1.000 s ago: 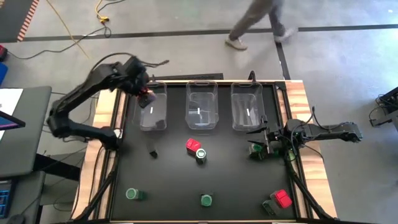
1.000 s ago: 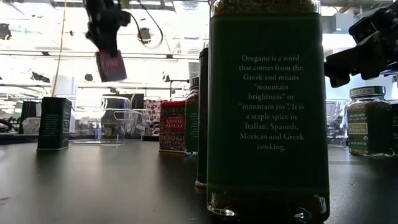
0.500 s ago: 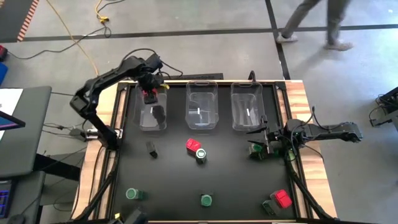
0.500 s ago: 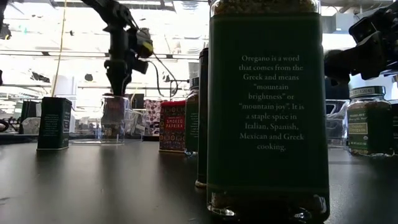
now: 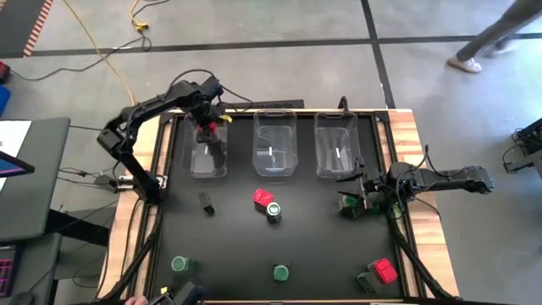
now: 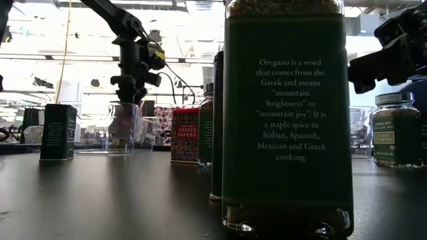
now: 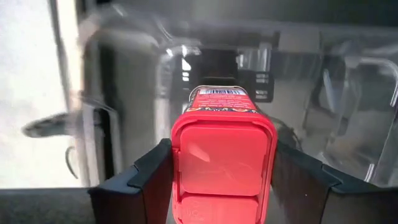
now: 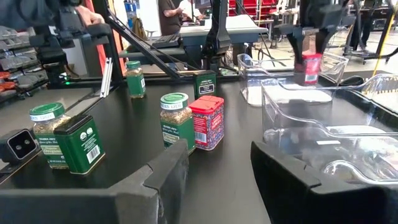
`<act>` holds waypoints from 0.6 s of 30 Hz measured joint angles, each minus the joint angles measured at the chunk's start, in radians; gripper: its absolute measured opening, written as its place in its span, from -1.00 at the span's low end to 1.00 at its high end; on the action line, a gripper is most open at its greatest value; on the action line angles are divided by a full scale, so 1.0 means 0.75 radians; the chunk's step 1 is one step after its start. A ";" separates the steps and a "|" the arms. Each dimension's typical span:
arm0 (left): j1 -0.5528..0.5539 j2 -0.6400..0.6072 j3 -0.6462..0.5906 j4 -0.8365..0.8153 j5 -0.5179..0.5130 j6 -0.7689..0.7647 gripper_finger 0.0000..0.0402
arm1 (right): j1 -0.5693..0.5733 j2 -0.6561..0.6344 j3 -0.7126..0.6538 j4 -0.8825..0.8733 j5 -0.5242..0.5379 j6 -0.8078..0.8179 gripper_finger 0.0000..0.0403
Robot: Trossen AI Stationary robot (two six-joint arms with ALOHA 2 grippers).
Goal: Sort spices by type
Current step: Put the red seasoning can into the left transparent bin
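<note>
Left gripper (image 7: pixel 221 180) clamps a red-topped tin (image 7: pixel 222 158), barcode label just past its lid, inside the leftmost clear bin (image 5: pixel 208 158), walls close on either side. Farther off, the right gripper (image 5: pixel 360 193) waits with fingers parted beside a green-lidded jar (image 5: pixel 349 204).

The left gripper (image 5: pixel 204 127) hangs over the leftmost clear bin (image 5: pixel 208 157), clamped on a red-topped spice (image 5: pixel 204 131). Well off to its right, the right gripper (image 5: pixel 362 196) sits beside a green jar (image 5: pixel 349 204), fingers apart.
</note>
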 joint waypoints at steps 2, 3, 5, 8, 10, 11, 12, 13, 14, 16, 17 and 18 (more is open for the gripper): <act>0.005 0.001 -0.026 0.013 -0.006 -0.009 0.08 | 0.000 0.000 0.000 0.000 0.000 0.000 0.03; 0.005 0.001 -0.034 0.026 -0.006 -0.012 0.08 | 0.000 0.000 0.000 0.000 0.000 0.001 0.03; 0.006 0.000 -0.044 0.053 -0.009 0.003 0.08 | 0.000 0.000 0.000 0.000 0.000 0.000 0.03; 0.014 0.000 -0.057 0.067 -0.014 0.052 0.08 | 0.000 0.000 0.000 0.000 0.000 0.001 0.03; 0.015 0.000 -0.072 0.086 -0.026 0.065 0.08 | 0.000 0.000 0.000 0.000 0.000 0.000 0.03; 0.019 0.000 -0.078 0.098 -0.029 0.066 0.08 | 0.000 0.000 0.000 0.000 0.000 0.000 0.03; 0.022 0.000 -0.083 0.112 -0.027 0.066 0.08 | 0.000 0.000 0.000 0.000 0.000 0.000 0.03; 0.026 0.000 -0.086 0.122 -0.024 0.064 0.08 | 0.000 0.000 0.000 0.000 0.000 0.000 0.03; 0.032 0.000 -0.087 0.125 -0.024 0.064 0.08 | 0.000 0.000 0.000 0.000 0.000 0.000 0.03; 0.041 0.000 -0.088 0.136 -0.026 0.076 0.08 | 0.000 0.000 0.000 0.000 0.000 0.000 0.03; 0.045 0.000 -0.088 0.146 -0.028 0.087 0.08 | 0.000 0.000 0.000 0.000 0.000 0.000 0.03; 0.049 0.000 -0.088 0.155 -0.030 0.099 0.09 | 0.000 0.000 0.000 0.000 0.000 0.000 0.03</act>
